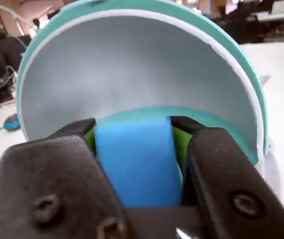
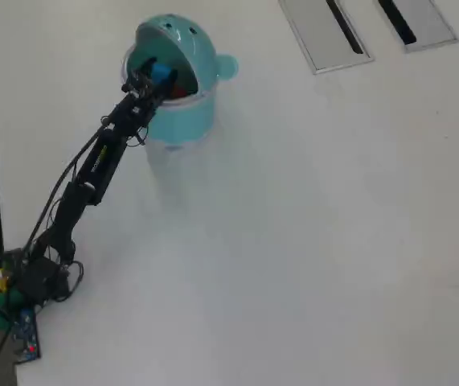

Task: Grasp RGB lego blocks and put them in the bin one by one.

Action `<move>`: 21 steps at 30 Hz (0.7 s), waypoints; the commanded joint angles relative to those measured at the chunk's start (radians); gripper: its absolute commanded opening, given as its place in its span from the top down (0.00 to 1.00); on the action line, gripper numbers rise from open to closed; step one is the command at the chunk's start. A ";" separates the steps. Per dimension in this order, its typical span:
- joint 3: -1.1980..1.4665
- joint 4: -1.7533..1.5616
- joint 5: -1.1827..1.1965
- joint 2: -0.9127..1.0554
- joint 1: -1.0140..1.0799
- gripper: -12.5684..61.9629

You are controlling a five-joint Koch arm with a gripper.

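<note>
Wrist view first: the gripper [image 1: 141, 149] has its two dark jaws closed against the sides of the blue block [image 1: 134, 164], which fills the gap between them, with green pads showing at either edge. Just beyond the block curves the teal rim of the bin [image 1: 216, 124], and behind it rises the pale inside of the raised lid [image 1: 132, 69], so the block sits at the mouth of the opening. Overhead view next: the arm reaches from its base at lower left up to the bin [image 2: 182, 121] near the top of the white surface [image 2: 309, 241], and the gripper [image 2: 155, 76] with the blue block [image 2: 161, 72] hangs over the open mouth beneath the tilted lid [image 2: 173, 36]. A red patch inside the bin [image 2: 179, 90] looks like the red block, already dropped; no yellow-green block shows anywhere. To finish well, the jaws should spread only once the block is clearly inside the rim, not over the edge, and the arm should then lift away without nudging the lid.
</note>
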 commanded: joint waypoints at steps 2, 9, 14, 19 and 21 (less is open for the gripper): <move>-0.146 0.051 -0.144 0.026 0.015 0.47; -0.365 0.235 -0.144 -0.058 0.020 0.42; -0.367 0.362 -0.144 0.005 0.018 0.40; -0.365 0.486 -0.137 0.086 0.000 0.40; -0.367 0.515 -0.133 0.112 -0.003 0.40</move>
